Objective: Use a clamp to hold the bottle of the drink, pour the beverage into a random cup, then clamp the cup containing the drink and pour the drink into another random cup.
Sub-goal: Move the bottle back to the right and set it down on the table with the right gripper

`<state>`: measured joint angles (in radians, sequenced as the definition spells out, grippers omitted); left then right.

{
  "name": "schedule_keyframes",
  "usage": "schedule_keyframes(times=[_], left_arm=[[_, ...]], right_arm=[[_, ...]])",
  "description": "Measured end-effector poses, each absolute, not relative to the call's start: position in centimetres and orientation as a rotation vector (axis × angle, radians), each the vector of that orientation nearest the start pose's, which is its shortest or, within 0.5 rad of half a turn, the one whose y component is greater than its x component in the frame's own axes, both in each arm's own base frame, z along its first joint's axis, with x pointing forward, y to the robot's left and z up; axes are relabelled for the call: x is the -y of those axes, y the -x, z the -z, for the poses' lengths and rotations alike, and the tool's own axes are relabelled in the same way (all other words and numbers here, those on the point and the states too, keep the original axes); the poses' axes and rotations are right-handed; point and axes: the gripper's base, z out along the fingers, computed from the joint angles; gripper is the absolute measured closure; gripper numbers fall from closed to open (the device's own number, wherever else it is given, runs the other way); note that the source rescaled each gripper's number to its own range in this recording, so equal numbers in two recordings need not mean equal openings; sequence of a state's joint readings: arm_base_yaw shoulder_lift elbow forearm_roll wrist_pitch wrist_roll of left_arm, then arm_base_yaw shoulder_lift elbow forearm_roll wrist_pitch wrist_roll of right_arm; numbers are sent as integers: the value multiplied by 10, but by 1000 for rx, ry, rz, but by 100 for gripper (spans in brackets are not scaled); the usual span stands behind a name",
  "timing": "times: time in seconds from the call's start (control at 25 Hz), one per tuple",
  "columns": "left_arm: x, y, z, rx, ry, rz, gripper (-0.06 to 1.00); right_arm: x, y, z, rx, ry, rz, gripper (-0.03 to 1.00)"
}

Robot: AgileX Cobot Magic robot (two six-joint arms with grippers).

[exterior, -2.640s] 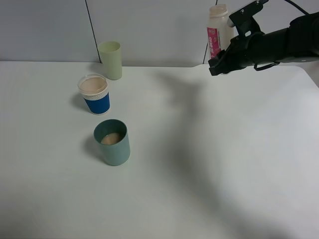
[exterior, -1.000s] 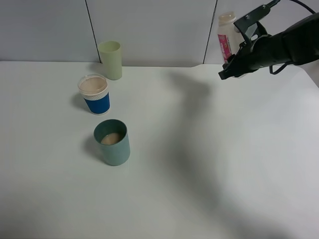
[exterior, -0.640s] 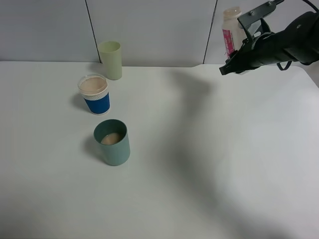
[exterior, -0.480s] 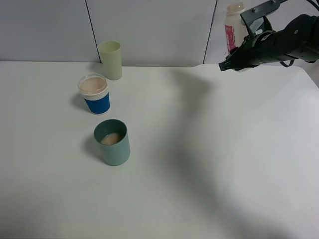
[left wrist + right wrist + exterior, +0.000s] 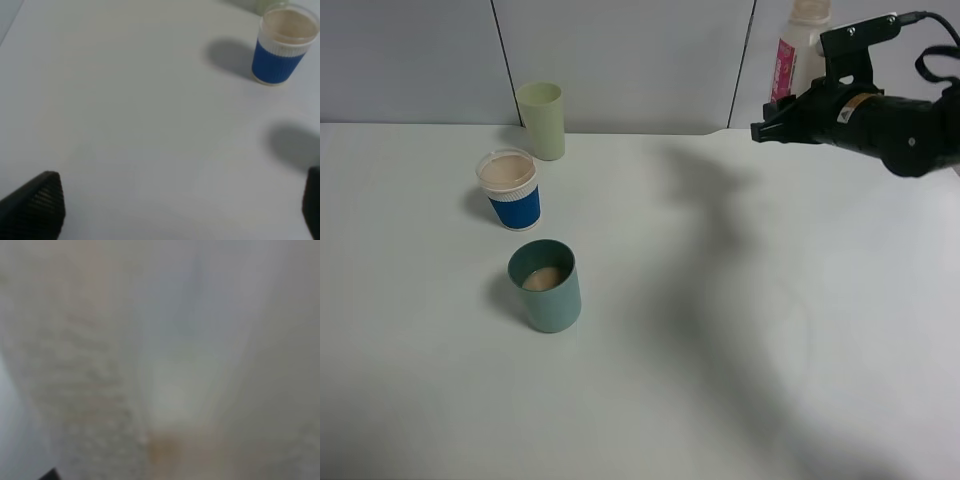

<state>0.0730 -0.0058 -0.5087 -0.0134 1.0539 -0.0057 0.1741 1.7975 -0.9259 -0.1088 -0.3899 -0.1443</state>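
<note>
Removal of the bottle (image 5: 798, 50) from the cups was judged to be the step in hand. The bottle was found upright and clenched in the right clamp (image 5: 767, 130). Its lower part was hidden behind the jaws, and its neck and pink label stood above them. The right wrist view was filled by a blurred pale surface, taken to be the bottle's wall close against the jaws; nothing more could be told from it. The first pour was judged complete, since beverage (image 5: 542, 279) was seen in the bottom of the teal cup (image 5: 552, 305).

The teal cup was noted well apart from the right jaws, far across the table (image 5: 740, 340), upright and touched by nothing. The left clamp (image 5: 175, 210) was found released, its jaws spread wide with only bare table between them. The teal cup was not shown in the left wrist view, so its place relative to those jaws could not be fixed. The blue paper cup (image 5: 282, 47) was seen well ahead of the left jaws and off to one side.

The next move was judged to call for the bottle to be set down. The open left jaws would then need to be brought around the teal cup's wall and closed firmly. The cup would then be lifted and tilted over the blue paper cup without spillage.
</note>
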Motion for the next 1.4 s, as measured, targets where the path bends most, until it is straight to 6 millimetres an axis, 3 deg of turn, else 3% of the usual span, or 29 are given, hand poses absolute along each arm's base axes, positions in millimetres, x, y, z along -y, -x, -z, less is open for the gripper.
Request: schedule_keyframes(times=[0.28,0.48,0.68,1.04,1.4], left_arm=[[2,6,-280,-2021,79,-27,10],[2,6,-280,-2021,79,-27,10],[2,6,-280,-2021,79,-27,10],[2,6,-280,-2021,79,-27,10],[2,6,-280,-2021,79,-27,10]], right_arm=[[-60,-334,-167,-1762,356,-77,97],[-46,-320,-156,-1773,321,-65,97],[-43,-319,-155,-1753,308,-64,97],[-46,-325,-121,-1654,290,-99,97],[-42,-324,-89,-1741,293,-42,97]])
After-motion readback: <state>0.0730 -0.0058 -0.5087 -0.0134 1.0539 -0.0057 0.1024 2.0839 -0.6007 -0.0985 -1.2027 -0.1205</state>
